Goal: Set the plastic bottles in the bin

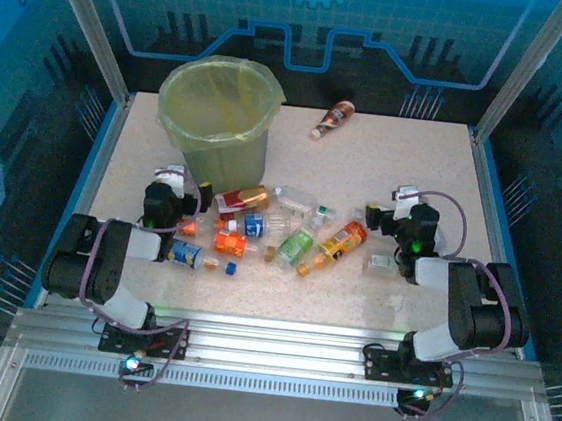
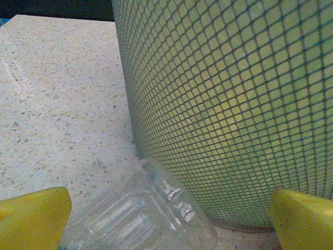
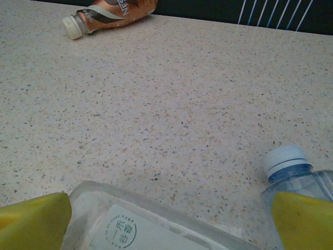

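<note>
The bin (image 1: 218,113), lined with a yellow-green bag, stands at the back left; its mesh wall (image 2: 234,104) rises close ahead in the left wrist view. Several plastic bottles lie in a heap mid-table, among them a red-labelled one (image 1: 243,200), a green one (image 1: 296,244) and an orange one (image 1: 341,242). A brown bottle (image 1: 333,119) (image 3: 112,13) lies alone at the back. My left gripper (image 1: 171,181) (image 2: 169,229) is open at the bin's foot, with a clear bottle (image 2: 140,213) lying between its yellow fingers (image 2: 31,219). My right gripper (image 1: 404,205) (image 3: 166,229) is open over a clear labelled container (image 3: 135,229).
A blue-capped clear bottle (image 3: 291,172) lies by the right finger (image 3: 304,221). A blue-labelled bottle (image 1: 185,253) sits near the left arm. A small clear piece (image 1: 381,264) rests beside the right arm. Frame posts and blue walls ring the table (image 1: 387,161).
</note>
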You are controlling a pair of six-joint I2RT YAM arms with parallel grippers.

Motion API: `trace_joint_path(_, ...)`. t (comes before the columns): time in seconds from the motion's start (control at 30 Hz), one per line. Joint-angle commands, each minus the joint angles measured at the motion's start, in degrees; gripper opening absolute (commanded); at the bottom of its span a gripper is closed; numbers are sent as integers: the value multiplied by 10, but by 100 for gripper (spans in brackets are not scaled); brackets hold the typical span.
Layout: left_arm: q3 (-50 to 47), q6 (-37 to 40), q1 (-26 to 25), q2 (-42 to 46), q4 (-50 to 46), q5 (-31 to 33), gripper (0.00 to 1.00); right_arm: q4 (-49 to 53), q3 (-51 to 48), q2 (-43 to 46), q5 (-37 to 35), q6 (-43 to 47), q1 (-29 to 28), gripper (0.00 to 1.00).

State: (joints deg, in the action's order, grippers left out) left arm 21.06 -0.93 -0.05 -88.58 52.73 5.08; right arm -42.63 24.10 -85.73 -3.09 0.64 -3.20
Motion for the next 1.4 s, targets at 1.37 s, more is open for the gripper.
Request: trace_joint_path(1.37,89,-453,15,600,-781,22,99,814,367,145,-175,-239,15,100)
